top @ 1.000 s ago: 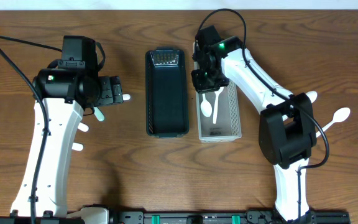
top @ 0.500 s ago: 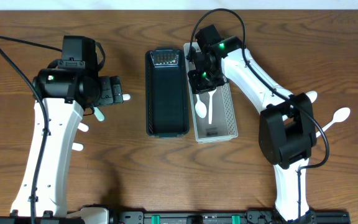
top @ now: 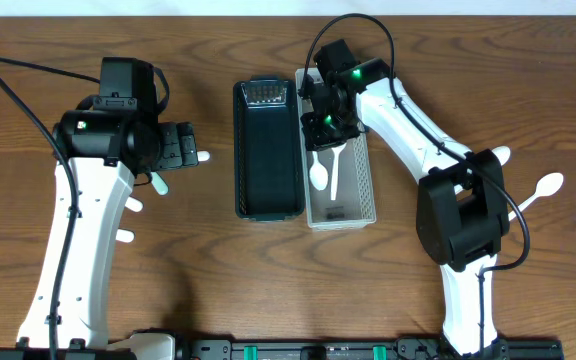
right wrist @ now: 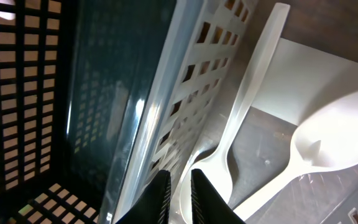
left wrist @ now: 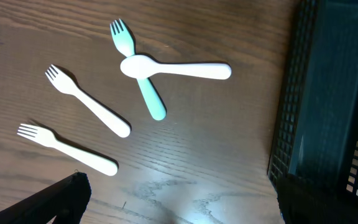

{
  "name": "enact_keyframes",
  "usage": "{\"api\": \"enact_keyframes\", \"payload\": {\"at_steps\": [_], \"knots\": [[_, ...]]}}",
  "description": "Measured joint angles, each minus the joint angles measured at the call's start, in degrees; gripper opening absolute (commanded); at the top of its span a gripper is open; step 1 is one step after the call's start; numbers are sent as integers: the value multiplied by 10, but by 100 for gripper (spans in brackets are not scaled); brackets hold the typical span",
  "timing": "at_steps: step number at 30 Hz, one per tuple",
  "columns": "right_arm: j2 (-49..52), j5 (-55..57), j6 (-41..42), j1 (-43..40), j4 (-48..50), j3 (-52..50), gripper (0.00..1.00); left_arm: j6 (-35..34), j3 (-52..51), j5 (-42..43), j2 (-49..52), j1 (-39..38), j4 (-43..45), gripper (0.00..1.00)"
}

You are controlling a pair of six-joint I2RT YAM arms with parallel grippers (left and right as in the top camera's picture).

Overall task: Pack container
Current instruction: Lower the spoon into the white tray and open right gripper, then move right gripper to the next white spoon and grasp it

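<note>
**While the right gripper pushes against the basket wall, the left one hangs wide over loose cutlery**

Where the white perforated plastic basket (top: 371, 185) lies on the brown wooden table (top: 268, 290), it sits at 3 o'clock of the black mesh plastic tray (top: 268, 150), their long walls side by side. The right gripper (top: 325, 122) is at the basket's 12 o'clock end. In the wrist view its fingers (right wrist: 160, 190) are nearly together, inside the basket against its 9 o'clock wall (right wrist: 185, 106). Two white plastic spoons (right wrist: 334, 137) lie inside the basket. The left gripper (top: 183, 148) hangs at 9 o'clock of the tray with its jaws wide apart and nothing in them. Below it a white spoon (left wrist: 176, 67) lies across a teal plastic fork (left wrist: 140, 78), and two white forks (left wrist: 89, 101) lie at their 8 o'clock. Another loose white spoon (top: 538, 190) lies at the table's 3 o'clock side.
</note>
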Motion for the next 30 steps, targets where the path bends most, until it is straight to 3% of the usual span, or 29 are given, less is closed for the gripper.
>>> {"api": "enact_keyframes", "payload": {"at_steps": [8,15,18,19,23,24,25,26,30], "knots": [[0,-1,0,0,10,0,15,0,0,0,0,0,0,98],[0,93,1,-5,-2,10,22,0,0,0,0,0,0,98],[-1,154,2,-16,-34,53,34,0,0,0,0,0,0,98],[-5,179,3,-22,-47,76,45,0,0,0,0,0,0,98],[-46,233,2,-53,-78,141,55,0,0,0,0,0,0,98],[-66,243,3,-65,-81,153,70,0,0,0,0,0,0,98],[-88,249,7,-78,-83,160,91,0,0,0,0,0,0,98],[-110,254,15,-93,-88,166,99,0,0,0,0,0,0,98],[-184,268,84,-181,-137,183,99,0,0,0,0,0,0,98]]}}
